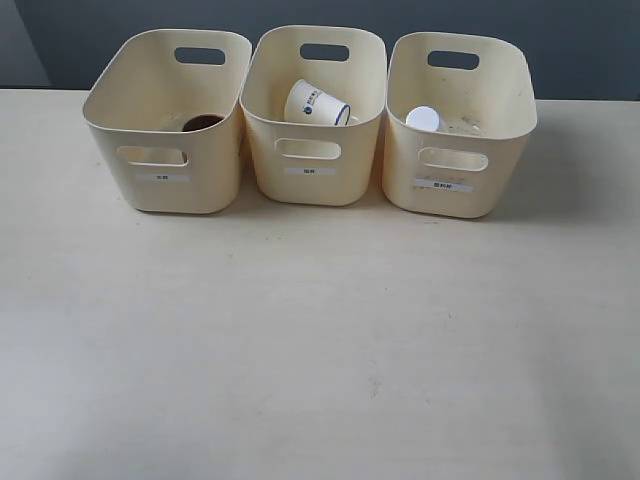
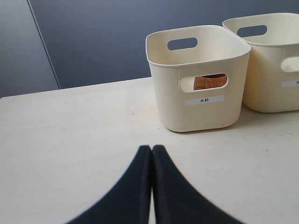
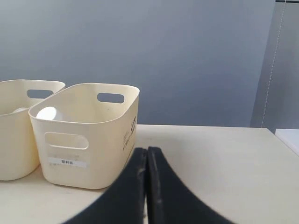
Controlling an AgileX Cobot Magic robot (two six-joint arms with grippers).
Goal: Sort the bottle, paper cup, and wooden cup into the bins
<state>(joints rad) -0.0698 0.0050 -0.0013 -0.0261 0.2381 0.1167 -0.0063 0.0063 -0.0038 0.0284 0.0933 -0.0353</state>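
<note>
Three cream bins stand in a row at the back of the table. The left bin [image 1: 170,150] holds the dark wooden cup [image 1: 203,122], also showing through the handle hole as the wooden cup [image 2: 210,82]. Tilted in the middle bin [image 1: 315,150] is the white paper cup [image 1: 315,104]. In the right bin [image 1: 460,160] only the bottle's white cap [image 1: 423,119] shows, and the cap [image 3: 46,113] appears there too. My left gripper [image 2: 152,148] is shut and empty, short of the left bin [image 2: 196,88]. My right gripper [image 3: 147,150] is shut and empty beside the right bin [image 3: 88,140]. Neither gripper shows in the exterior view.
Pale wooden tabletop [image 1: 320,350] stretches in front of the bins. A dark grey wall [image 1: 580,40] runs behind the table's far edge. Each bin has a small white label [image 1: 310,171] on its front.
</note>
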